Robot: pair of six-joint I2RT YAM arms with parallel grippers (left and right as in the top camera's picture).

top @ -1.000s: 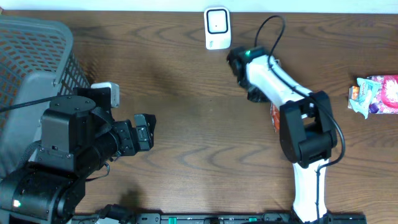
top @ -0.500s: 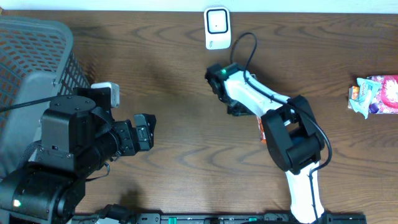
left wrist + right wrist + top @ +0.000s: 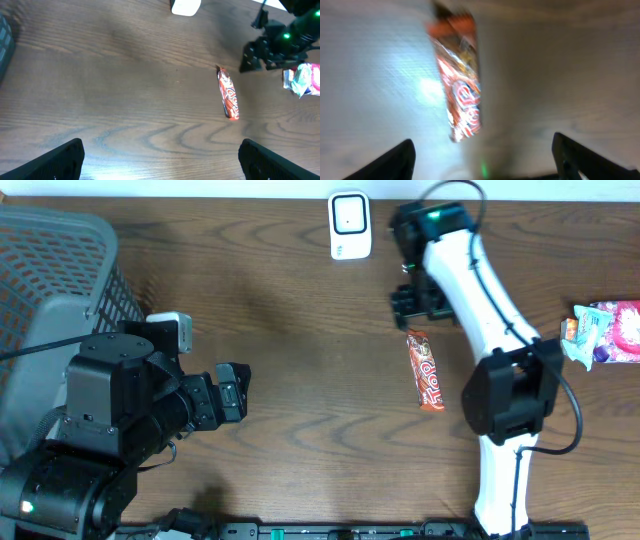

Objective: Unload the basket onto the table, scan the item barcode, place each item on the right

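The candy bar point(image 3: 426, 370) is lying flat on the worktop point(image 3: 300, 350), right of centre, pointing near to far. It is lying well short of the white scanner point(image 3: 349, 225), which is standing at the far edge. Nothing is holding the bar. The right gripper point(image 3: 412, 310) is hovering just beyond the bar's far end with its fingers spread apart and nothing between them. The left gripper point(image 3: 232, 390) is waiting on the left side, also spread wide and carrying nothing.

Judging by this layout, the scan is not happening now, and the pictures are not showing whether one is already done. If it is not, the bar needs picking up and its barcode presenting to the scanner.

The overhead view is giving the whole layout, including the grey basket point(image 3: 50, 280) at the far left and a colourful snack packet point(image 3: 605, 330) at the right edge. The left wrist view is showing the bar's printed upper face more clearly, with no barcode visible on it. It is catching only the scanner's lower edge. The right wrist view is blurred, yet it is confirming the open fingers, with the bar lying ahead of them, not between them.
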